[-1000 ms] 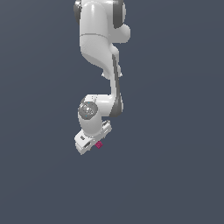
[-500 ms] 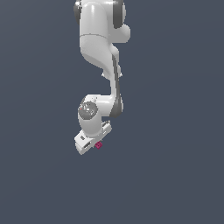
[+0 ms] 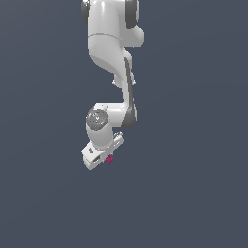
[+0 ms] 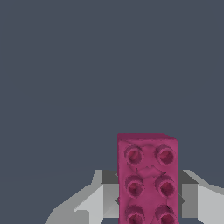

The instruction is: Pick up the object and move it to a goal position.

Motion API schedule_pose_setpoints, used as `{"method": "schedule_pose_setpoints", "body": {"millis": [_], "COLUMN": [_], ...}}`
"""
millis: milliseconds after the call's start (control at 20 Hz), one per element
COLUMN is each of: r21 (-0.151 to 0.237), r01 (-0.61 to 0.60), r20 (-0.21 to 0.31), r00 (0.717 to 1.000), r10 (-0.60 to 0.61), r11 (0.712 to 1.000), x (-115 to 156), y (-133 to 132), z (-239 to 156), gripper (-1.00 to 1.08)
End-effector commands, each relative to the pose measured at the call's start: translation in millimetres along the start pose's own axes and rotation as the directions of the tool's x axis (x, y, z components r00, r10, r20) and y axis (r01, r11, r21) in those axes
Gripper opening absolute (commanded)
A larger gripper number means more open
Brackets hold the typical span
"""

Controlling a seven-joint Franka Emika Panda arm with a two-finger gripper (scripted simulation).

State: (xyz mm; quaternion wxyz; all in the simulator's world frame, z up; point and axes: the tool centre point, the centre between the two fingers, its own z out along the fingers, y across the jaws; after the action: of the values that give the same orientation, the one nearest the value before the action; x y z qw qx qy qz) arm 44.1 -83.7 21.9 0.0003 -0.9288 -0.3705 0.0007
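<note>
The object is a small magenta-pink studded brick (image 4: 148, 177). In the wrist view it fills the space between my two grey fingers (image 4: 98, 199), which press on its sides. My gripper (image 4: 148, 201) is shut on it. In the exterior view the white arm hangs down from the top, and only a pink speck of the brick (image 3: 110, 159) shows beside the white hand of the gripper (image 3: 102, 156). No goal marker shows in either view.
A plain dark grey-blue surface (image 3: 193, 184) fills the background in both views. Nothing else is in view.
</note>
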Motion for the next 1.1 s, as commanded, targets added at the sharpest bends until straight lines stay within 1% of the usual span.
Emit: {"method": "schedule_pose_setpoints", "body": {"millis": [0, 250, 450, 1050], "r21": [-0.001, -0.001, -0.001, -0.002], "r01": [0.0, 0.0, 0.001, 0.001], "r20": [-0.001, -0.001, 0.0, 0.0], "r00": [1.0, 1.0, 1.0, 1.0], "r10": [0.0, 0.0, -0.001, -0.001], "r11": [1.0, 1.0, 1.0, 1.0], "x": [-1, -3, -6, -18], "y": [-2, -9, -17, -49], "z": [-9, -37, -69, -201], "gripper": [-1.0, -1.0, -1.0, -1.0]}}
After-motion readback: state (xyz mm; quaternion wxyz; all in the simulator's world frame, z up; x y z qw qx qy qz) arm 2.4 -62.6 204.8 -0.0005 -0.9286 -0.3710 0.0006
